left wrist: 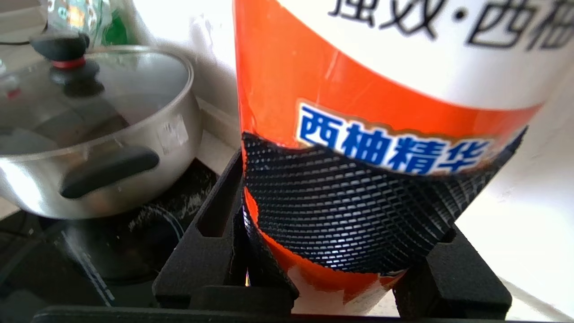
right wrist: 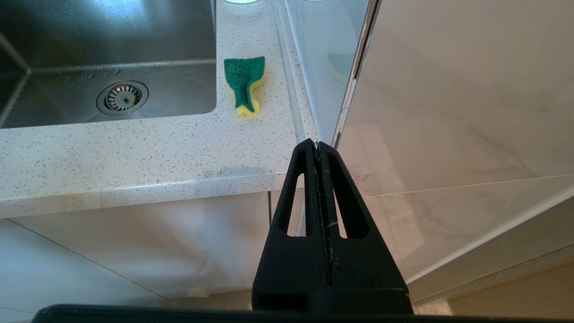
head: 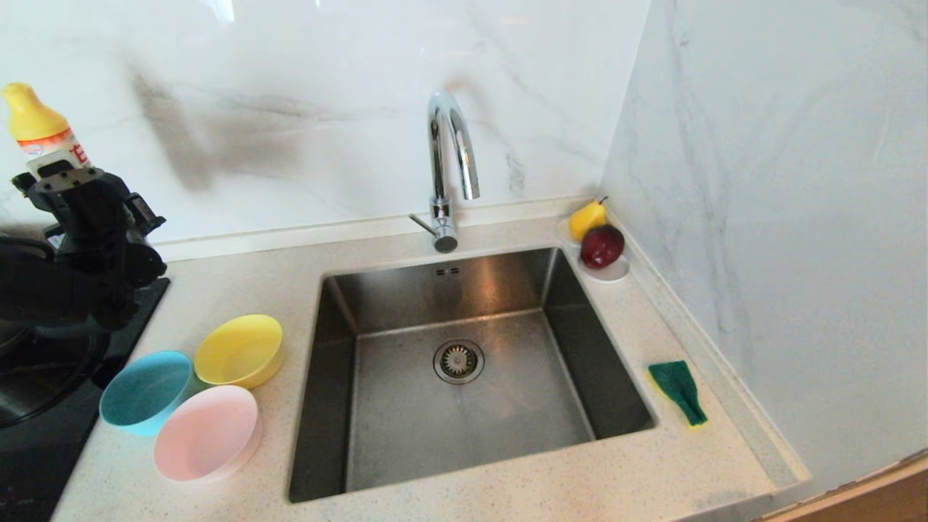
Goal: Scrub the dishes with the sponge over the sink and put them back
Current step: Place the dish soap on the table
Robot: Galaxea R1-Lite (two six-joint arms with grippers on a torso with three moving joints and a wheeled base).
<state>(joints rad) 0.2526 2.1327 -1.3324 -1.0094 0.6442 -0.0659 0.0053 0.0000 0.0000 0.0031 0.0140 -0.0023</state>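
head view: one green-and-yellow waisted sponge lies right of the square steel sink, long axis along that sink's right rim; three round plastic bowls, yellow, teal-blue and pale pink, sit left of it. left gripper is clamped on an orange-and-white detergent bottle; right gripper is pressed together.

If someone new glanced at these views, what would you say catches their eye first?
Probably the left gripper at the far left, above the stove, clamped on the orange-and-white detergent bottle that fills its wrist view. Next, the three bowls, yellow, teal and pink, clustered on the counter left of the steel sink. The green sponge lies on the sink's right.
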